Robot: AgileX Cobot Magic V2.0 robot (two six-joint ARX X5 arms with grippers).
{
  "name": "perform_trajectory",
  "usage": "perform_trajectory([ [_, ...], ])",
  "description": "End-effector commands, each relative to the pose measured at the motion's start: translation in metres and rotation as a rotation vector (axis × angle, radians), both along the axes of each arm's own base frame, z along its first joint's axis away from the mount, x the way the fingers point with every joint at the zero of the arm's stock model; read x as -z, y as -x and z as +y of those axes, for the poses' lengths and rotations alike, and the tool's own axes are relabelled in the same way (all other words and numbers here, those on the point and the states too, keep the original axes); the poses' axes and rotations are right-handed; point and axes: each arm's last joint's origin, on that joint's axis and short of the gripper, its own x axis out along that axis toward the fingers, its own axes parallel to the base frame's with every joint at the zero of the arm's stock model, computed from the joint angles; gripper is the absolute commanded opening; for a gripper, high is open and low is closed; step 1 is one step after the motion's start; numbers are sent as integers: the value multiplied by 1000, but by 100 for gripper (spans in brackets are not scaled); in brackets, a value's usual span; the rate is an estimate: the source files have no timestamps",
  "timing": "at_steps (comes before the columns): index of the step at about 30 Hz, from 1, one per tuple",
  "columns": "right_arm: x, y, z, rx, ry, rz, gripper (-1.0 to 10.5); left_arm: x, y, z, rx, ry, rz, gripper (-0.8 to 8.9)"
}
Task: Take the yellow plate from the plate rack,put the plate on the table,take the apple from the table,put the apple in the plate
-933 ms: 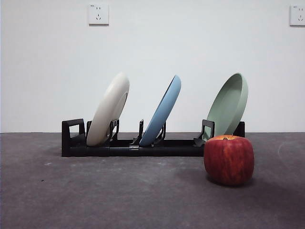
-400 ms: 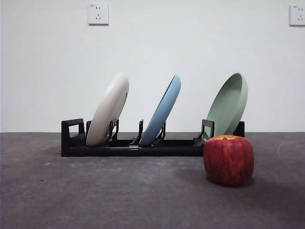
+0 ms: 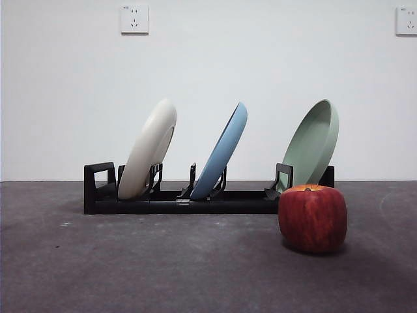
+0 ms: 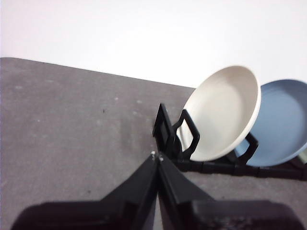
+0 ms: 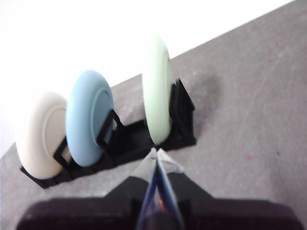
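Cream plate [image 3: 148, 151] leaned slotted in rack [image 3: 176, 202], centre-left; apple [image 3: 313, 218] lower right on bench [image 3: 130, 267]; both tools [image 4: 157, 158] [image 5: 156, 152] clenched, empty.

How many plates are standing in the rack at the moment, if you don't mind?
3, all in the plate rack: the yellow plate by the looped end, the light blue plate mid-rack, the pale green plate behind the apple.

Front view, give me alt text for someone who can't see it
A black plate rack on a dark grey table holds three tilted plates: the yellow plate, a light blue plate and a pale green plate. A red apple sits nearer, right.
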Motion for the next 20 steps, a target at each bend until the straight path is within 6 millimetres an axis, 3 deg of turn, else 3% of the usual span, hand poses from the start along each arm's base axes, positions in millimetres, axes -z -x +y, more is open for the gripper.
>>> perform_trajectory([
  [1, -23, -6, 0, 3, -7, -5, -10, -18, -5, 0, -7, 5, 11, -6],
  [9, -78, -36, 4, -36, 96, 77, -10, -78, -37, -6, 112, 5, 84, -6],
  [16, -117, -75, 9, -160, 222, 209, -7, -128, -88, -14, 263, 21, 183, -6],
  [20, -132, -96, 13, -243, 219, 247, -2, -144, -120, -18, 320, 2, 250, -6],
])
